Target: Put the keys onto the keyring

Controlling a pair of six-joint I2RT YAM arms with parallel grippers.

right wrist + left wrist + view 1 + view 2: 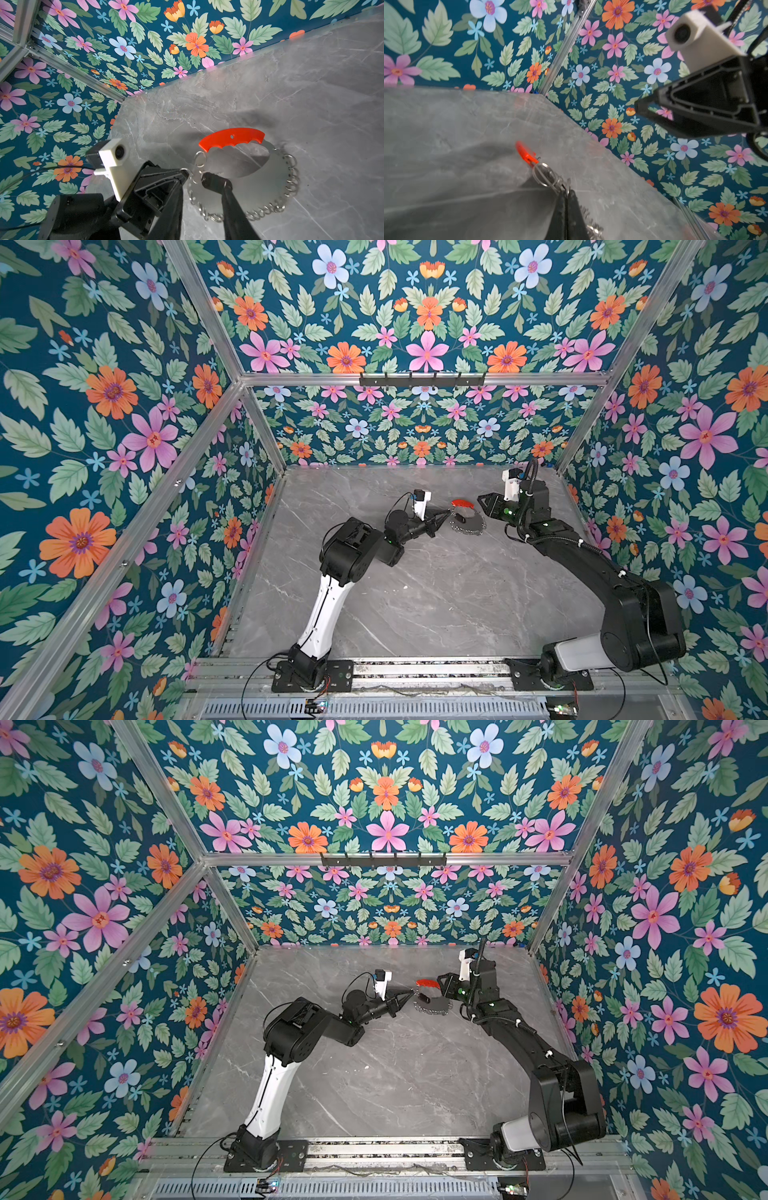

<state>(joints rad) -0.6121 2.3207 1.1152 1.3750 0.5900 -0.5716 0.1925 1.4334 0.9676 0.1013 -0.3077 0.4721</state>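
A grey marble-patterned worktop [415, 593] inside a floral-papered enclosure, with two robot arms meeting at its far middle. The keyring [259, 191], a thin, flat grey metal plate with a wide central hole, has a red plastic grip [230, 138] with finger scallops on one side and many small silver wire loops fringing its rim. The keys [214, 180], one small black oblong tag with a little silver split ring at one end, rest on the plate beside the hole. The left gripper [565, 193] has its fingers clenched at the keyring's rim, though it is unclear whether they pinch the plate's edge or a loop. The right gripper [482, 502] hovers near the plate's far side with its fingers parted and holding nothing. The tag looks light and rigid and would probably skid on the smooth metal. The safest hold seems to be across its black body, leaving the ring end free. The split ring looks like stiff, springy wire, and the plate looks stiff but slippery.
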